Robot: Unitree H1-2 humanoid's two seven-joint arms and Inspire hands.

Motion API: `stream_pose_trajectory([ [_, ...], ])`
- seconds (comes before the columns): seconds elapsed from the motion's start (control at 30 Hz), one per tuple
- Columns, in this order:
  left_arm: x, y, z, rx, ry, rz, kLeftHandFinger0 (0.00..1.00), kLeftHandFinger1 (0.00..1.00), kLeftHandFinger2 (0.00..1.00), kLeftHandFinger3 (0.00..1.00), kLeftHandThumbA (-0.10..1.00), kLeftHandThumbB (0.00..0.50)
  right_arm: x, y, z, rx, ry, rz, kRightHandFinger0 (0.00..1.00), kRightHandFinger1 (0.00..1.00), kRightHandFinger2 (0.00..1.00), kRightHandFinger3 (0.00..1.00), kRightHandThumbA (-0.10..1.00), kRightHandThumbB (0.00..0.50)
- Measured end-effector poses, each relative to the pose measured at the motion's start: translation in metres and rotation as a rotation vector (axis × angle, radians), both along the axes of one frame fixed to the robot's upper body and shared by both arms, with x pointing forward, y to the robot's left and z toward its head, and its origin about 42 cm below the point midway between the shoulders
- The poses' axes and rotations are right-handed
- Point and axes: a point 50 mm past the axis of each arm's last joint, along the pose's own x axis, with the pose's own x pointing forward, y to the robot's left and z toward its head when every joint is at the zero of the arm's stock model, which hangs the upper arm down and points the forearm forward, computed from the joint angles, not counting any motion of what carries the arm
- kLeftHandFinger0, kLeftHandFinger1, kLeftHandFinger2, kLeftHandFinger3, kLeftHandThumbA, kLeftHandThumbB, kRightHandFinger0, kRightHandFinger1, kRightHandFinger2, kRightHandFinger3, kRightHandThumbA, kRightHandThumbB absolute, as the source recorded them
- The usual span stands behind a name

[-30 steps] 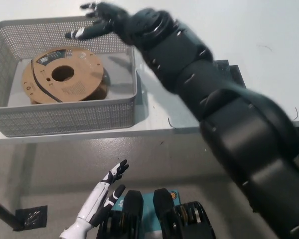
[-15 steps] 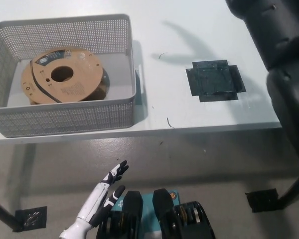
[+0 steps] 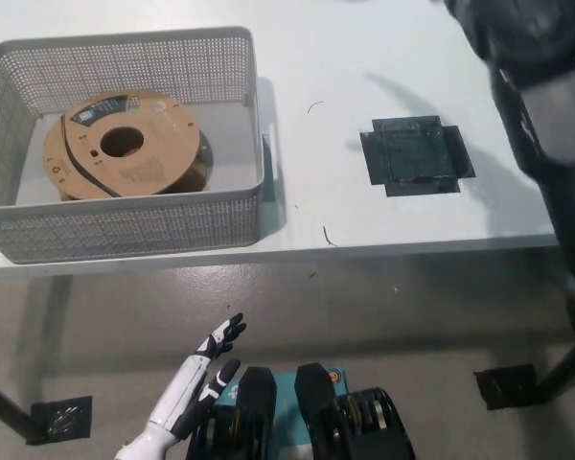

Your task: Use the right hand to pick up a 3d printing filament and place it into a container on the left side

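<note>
The brown cardboard spool of dark 3D printing filament (image 3: 125,144) lies flat inside the grey mesh wire basket (image 3: 125,230) at the upper left of the frame, on the white counter (image 3: 316,57). A dark square mat (image 3: 417,155) sits right of centre. The black right arm (image 3: 546,105) runs along the right edge; its robot hand is out of frame. The white left robot hand (image 3: 206,369) rests at the lower left, fingers spread, holding nothing.

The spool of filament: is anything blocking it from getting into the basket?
Nothing is. The filament spool already lies inside the grey mesh basket. The black right arm is off at the right edge, and the white left hand rests low.
</note>
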Motion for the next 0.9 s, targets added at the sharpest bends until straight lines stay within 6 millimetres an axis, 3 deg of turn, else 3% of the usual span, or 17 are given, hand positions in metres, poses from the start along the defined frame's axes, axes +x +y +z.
stream_pose_trajectory([
  [0.1,-0.001,0.001,-0.002,0.001,0.008,0.002,1.00,1.00,1.00,1.00,1.00,0.277,-0.013,-0.022,-0.032,0.001,0.025,-0.021,1.00,1.00,1.00,1.00,0.97,0.333],
  [0.13,-0.001,0.001,-0.002,0.001,0.009,0.002,1.00,1.00,1.00,1.00,1.00,0.274,-0.017,-0.029,-0.042,0.001,0.035,-0.027,1.00,1.00,1.00,1.00,0.92,0.264],
  [0.17,-0.001,0.001,-0.003,0.001,0.010,0.003,1.00,1.00,1.00,1.00,1.00,0.275,-0.023,-0.035,-0.052,0.002,0.044,-0.033,1.00,1.00,1.00,1.00,0.91,0.249],
  [0.3,-0.001,0.001,-0.003,0.002,0.013,0.003,1.00,1.00,1.00,1.00,1.00,0.293,-0.044,-0.053,-0.085,0.000,0.074,-0.047,1.00,1.00,1.00,1.00,0.95,0.265],
  [0.4,-0.002,0.001,-0.004,0.002,0.017,0.005,1.00,1.00,1.00,1.00,1.00,0.273,-0.067,-0.060,-0.108,0.005,0.088,-0.043,1.00,1.00,1.00,1.00,0.96,0.290],
  [0.47,-0.003,0.002,-0.006,0.002,0.021,0.006,1.00,1.00,1.00,1.00,1.00,0.280,-0.083,-0.062,-0.119,0.013,0.092,-0.035,1.00,1.00,1.00,1.00,0.88,0.323],
  [0.53,-0.004,0.002,-0.007,0.002,0.024,0.007,1.00,1.00,1.00,1.00,1.00,0.281,-0.097,-0.063,-0.128,0.019,0.094,-0.028,1.00,1.00,1.00,1.00,0.93,0.278],
  [0.7,-0.009,0.003,-0.011,0.002,0.038,0.013,1.00,1.00,1.00,1.00,1.00,0.296,-0.138,-0.066,-0.149,0.038,0.088,-0.004,1.00,1.00,1.00,1.00,0.93,0.239],
  [0.8,-0.013,0.005,-0.014,0.001,0.047,0.020,1.00,1.00,1.00,1.00,1.00,0.312,-0.169,-0.067,-0.164,0.052,0.094,0.009,1.00,1.00,1.00,1.00,0.97,0.251],
  [0.83,-0.014,0.005,-0.014,0.000,0.050,0.022,1.00,1.00,1.00,1.00,1.00,0.303,-0.181,-0.068,-0.167,0.057,0.090,0.015,1.00,1.00,1.00,1.00,0.99,0.219],
  [0.9,-0.016,0.005,-0.015,-0.001,0.052,0.026,1.00,1.00,1.00,1.00,1.00,0.295,-0.199,-0.068,-0.174,0.066,0.094,0.021,1.00,1.00,1.00,1.00,1.00,0.204],
])
